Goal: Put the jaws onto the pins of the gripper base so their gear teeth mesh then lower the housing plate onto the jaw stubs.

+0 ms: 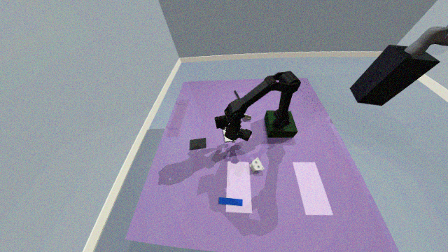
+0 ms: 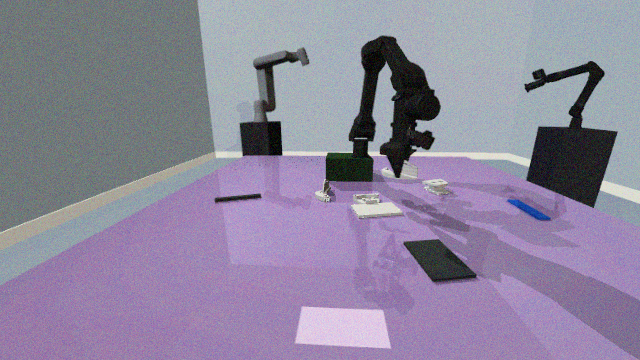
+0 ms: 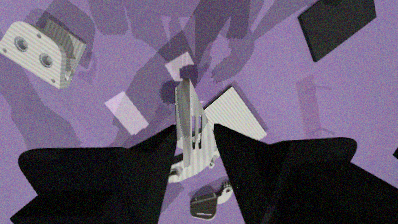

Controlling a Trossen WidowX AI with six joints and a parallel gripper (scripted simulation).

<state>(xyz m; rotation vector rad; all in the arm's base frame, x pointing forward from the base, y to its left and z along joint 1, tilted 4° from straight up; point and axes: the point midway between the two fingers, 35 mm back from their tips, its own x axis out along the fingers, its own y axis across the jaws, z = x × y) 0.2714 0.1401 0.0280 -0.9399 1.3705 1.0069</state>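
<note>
My gripper (image 2: pixel 398 173) (image 3: pixel 195 128) is shut on a white jaw (image 2: pixel 410 169) (image 3: pixel 185 107) with an upright fin, held above the table. The other jaw (image 1: pixel 247 117) (image 2: pixel 324 194) (image 3: pixel 204 204) lies loose nearer the arm's base. What looks like the gripper base, a pale slab (image 2: pixel 377 210) (image 3: pixel 236 114) with raised white parts at its back edge, lies between; the arm partly covers it in the top view. Its pins cannot be made out. A white block with two round holes (image 1: pixel 257 164) (image 2: pixel 436 186) (image 3: pixel 34 52), apparently the housing plate, stands apart from these.
A black plate (image 1: pixel 197 143) (image 2: pixel 439 260) (image 3: pixel 339 27) lies on the table beyond the slab. A blue bar (image 1: pixel 230 201) (image 2: pixel 529 210) lies past the two-holed block. A black rod (image 1: pixel 236 94) (image 2: pixel 238 198) lies on the opposite side. A dark green block (image 1: pixel 281 131) (image 2: pixel 349 167) carries my arm.
</note>
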